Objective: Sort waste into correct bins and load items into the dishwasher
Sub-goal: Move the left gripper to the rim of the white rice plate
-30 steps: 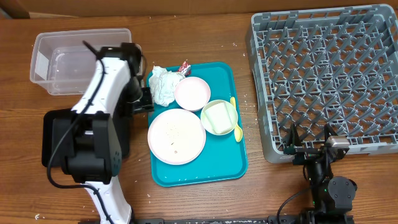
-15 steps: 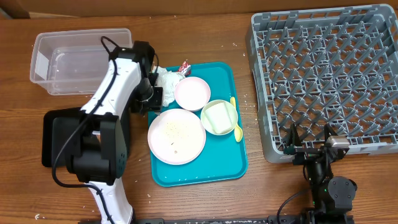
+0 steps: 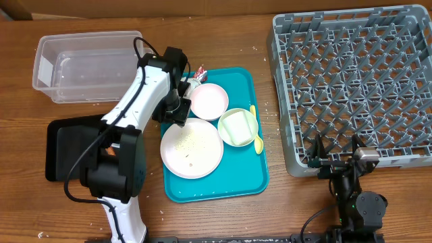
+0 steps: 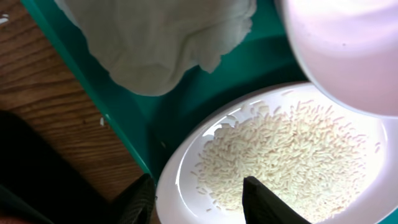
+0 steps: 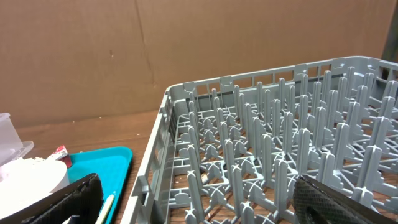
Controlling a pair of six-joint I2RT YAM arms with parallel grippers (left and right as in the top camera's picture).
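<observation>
My left gripper [image 3: 179,113] [image 4: 198,183] is open and straddles the upper-left rim of the large white plate [image 3: 192,150] [image 4: 180,186]. One finger is outside the rim, the other over the loose rice [image 4: 292,149]. A crumpled napkin [image 4: 161,37] lies just beyond, mostly hidden under the arm in the overhead view. Nearby on the tray are the pink plate [image 3: 208,101], a red-and-white wrapper [image 3: 200,72], a white bowl holding the green cup [image 3: 237,126], and a yellow spoon [image 3: 257,138]. My right gripper [image 3: 335,158] [image 5: 205,202] hangs open by the grey dish rack [image 3: 354,88].
The dishes sit on a teal tray [image 3: 223,179]. The clear tub [image 3: 88,64] stands at the back left. The black tray [image 3: 64,148] lies left of my left arm's base. The rack's front wall [image 5: 161,155] is right before the right gripper.
My left arm swung right from beside the tub, over the napkin, to the large plate's rim. Its jaws narrowed slightly. The right arm stayed still.
</observation>
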